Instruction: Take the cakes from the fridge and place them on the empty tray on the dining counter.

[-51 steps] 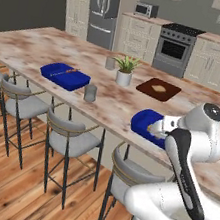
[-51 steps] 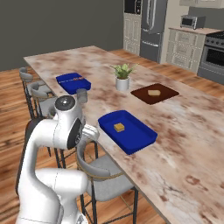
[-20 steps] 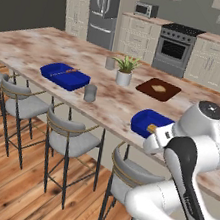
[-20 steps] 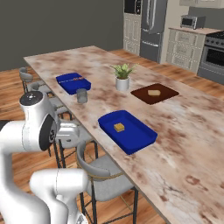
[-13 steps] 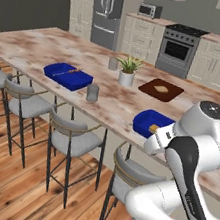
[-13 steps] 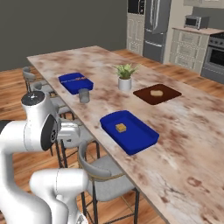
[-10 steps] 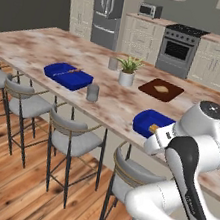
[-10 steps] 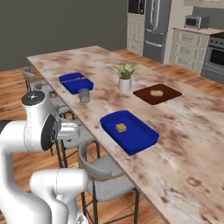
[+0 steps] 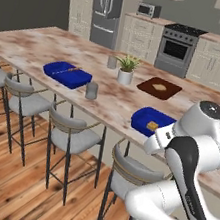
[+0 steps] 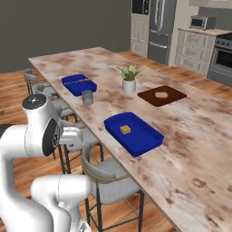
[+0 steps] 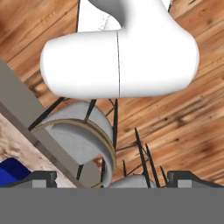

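Note:
One of the cakes, a tan-golden square block [image 9: 152,125] [image 10: 125,129], lies in the deep blue tray [image 9: 142,118] [image 10: 144,140] on the near edge of the marbled dining counter [image 9: 41,50] [image 10: 190,136]. The dark grey fridge [image 9: 106,5] [image 10: 159,25] stands far off behind the counter with its doors shut. My arm is folded back on the near side of the counter. In the hand view my gripper [image 11: 114,179] is open and holds nothing. It looks down past the counter's edge at a stool and the wood floor, with a corner of the blue tray [image 11: 11,170] at the left.
A second blue tray [image 9: 66,73] [image 10: 79,84] with a thin stick on it sits further left on the counter. A grey cup [image 9: 91,89] [image 10: 87,97], a potted plant [image 9: 125,69] [image 10: 129,79] and a dark brown board with a tan slice [image 9: 160,88] [image 10: 161,95] stand nearby. Grey-cushioned stools [image 9: 73,131] [image 10: 111,181] line the near side.
The arm has swung away from over the blue tray and folded back beside the counter. The whole picture has shifted a little, so the camera has moved. The tan cake stays in the tray.

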